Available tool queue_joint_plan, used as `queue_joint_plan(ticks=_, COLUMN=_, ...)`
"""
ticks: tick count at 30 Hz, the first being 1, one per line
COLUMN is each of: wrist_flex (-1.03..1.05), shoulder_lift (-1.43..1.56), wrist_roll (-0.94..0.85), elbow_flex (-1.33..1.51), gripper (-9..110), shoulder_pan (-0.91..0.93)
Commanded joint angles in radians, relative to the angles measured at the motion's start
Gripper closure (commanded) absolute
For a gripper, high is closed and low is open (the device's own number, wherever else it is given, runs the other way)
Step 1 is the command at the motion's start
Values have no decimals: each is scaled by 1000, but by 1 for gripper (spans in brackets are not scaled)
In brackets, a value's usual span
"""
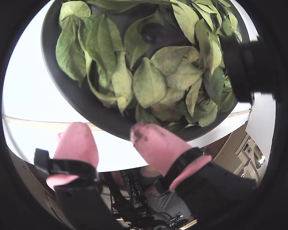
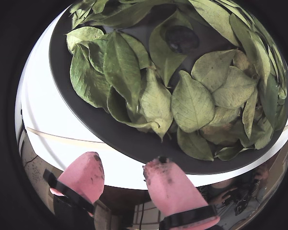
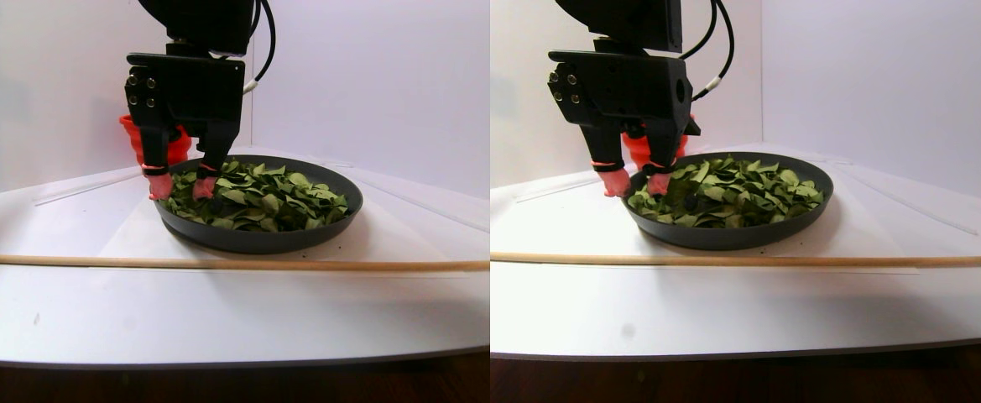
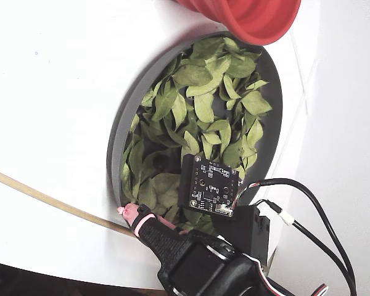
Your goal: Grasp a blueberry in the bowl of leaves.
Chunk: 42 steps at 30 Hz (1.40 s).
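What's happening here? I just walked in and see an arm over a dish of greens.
A robot arm's gripper, pink-tipped fingers apart and holding nothing, hangs at the near rim of a grey bowl heaped with green leaves. A dark round blueberry peeks out between the leaves, farther in, untouched. A red container sits beside the bowl.

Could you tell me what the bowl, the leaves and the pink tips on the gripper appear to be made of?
The bowl: matte dark grey, probably plastic or coated metal; no shine. The leaves: real-looking foliage, with midribs, veins and yellowing. The gripper fingertips: soft pink rubbery covers, smudged dark and held by black bands.
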Motion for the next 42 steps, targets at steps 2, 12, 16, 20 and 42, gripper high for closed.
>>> queue_joint_plan(ticks=2, wrist_flex=-9, shoulder_lift=101, wrist_roll=-97, elbow_flex=32, gripper=85, shoulder_pan=29)
queue_joint_plan(ticks=12, wrist_flex=-9, shoulder_lift=103, wrist_roll=-97, elbow_flex=29, gripper=85, shoulder_pan=29)
queue_joint_plan(ticks=16, wrist_flex=-11, shoulder_lift=78, wrist_roll=-98, elbow_flex=9, gripper=85, shoulder_pan=34)
queue_joint_plan(ticks=20, wrist_flex=-17, shoulder_lift=38, wrist_roll=-100, elbow_flex=-25, gripper=85, shoulder_pan=41)
queue_joint_plan(ticks=42, wrist_flex=-126, shoulder_lift=-143, wrist_roll=-146, elbow_flex=-135, gripper=85, shoulder_pan=75)
